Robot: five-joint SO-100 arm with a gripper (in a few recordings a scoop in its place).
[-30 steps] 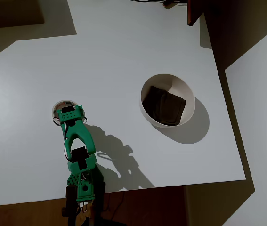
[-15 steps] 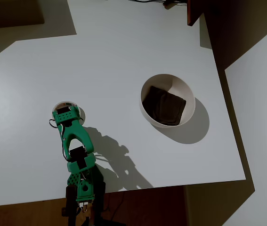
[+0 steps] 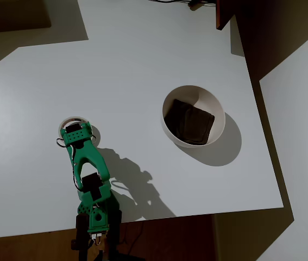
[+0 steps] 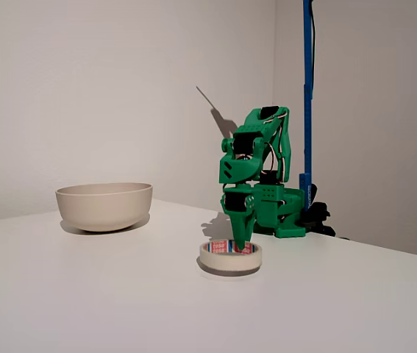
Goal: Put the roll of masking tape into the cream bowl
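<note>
White table (image 3: 143, 60); green arm (image 3: 91, 174) based at the near edge in the overhead view, reaching up-left across the surface. Roll of masking tape (image 4: 230, 256) is held flat just above the table, hole facing up, reddish print visible on its inner wall in the fixed view. Overhead, only an arc of the roll (image 3: 71, 120) shows past the arm's wrist, which covers most of it. Gripper (image 4: 239, 237) points straight down, tips dipping into the ring's hole or at its far rim; the fixed view does not separate the two. Whether the fingers are spread or pressed together, cannot tell: they read as one narrow green taper from the side, and from above the wrist housing hides them. Tape is just lifted off the table. Cream bowl (image 3: 193, 115) stands well apart from the roll, to the right in the overhead view, upright, with a dark brown squarish pad (image 3: 189, 122) lying inside it. In the fixed view the bowl (image 4: 104, 206) is at left, the roll at centre. Blue vertical pole (image 4: 307, 95) rises behind the arm's base. Strong arm shadow (image 3: 137, 187) falls to the right on the table.
</note>
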